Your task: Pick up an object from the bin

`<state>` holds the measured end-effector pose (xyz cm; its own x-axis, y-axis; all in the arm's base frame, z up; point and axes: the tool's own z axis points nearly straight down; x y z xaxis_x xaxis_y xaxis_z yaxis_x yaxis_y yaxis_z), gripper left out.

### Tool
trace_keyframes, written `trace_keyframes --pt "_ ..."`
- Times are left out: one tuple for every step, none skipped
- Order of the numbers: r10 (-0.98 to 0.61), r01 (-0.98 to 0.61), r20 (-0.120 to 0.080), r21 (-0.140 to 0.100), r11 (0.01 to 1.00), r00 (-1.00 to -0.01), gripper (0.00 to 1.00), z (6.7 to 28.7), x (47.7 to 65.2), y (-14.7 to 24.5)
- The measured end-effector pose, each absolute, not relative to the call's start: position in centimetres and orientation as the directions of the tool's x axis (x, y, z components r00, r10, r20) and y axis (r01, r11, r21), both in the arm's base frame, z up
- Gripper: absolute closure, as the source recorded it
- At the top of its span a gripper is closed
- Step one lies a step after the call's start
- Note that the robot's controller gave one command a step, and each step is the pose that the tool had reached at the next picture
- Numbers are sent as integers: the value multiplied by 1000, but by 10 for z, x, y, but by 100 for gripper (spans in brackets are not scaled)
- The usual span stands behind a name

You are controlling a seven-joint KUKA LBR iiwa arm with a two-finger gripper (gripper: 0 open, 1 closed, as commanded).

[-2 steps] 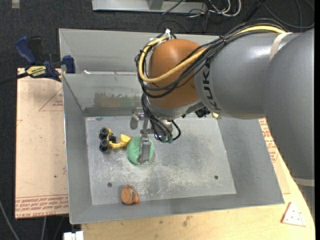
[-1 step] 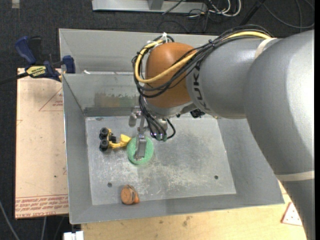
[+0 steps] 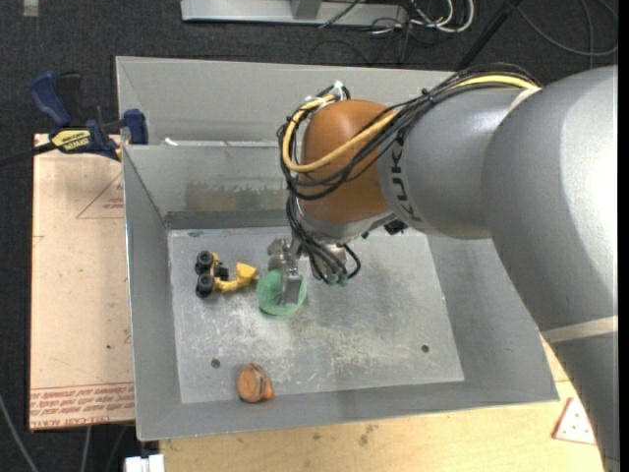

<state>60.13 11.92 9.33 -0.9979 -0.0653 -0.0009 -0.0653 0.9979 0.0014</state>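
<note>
My gripper (image 3: 288, 275) is low in the middle of the bin, under the orange wrist cover. It is down on a pale green, flat rounded piece (image 3: 275, 303), whose upper part it hides. Just left of that piece lies a small yellow and black toy (image 3: 220, 275), a short gap away from the gripper. A round orange-brown lump (image 3: 255, 383) rests alone near the bin's front wall, well clear of the gripper.
The arm comes in from the right and covers the bin's right rear part. Bare grey floor shows to the right and in front of the green piece. The bin's sloped walls rise close behind the gripper.
</note>
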Motion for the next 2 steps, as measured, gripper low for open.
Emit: trace_keyframes --pt "-65 -65 -1 2 998 -998 100 93 601 119" --pt "-24 -24 -4 2 1000 -1000 100 220 629 119"
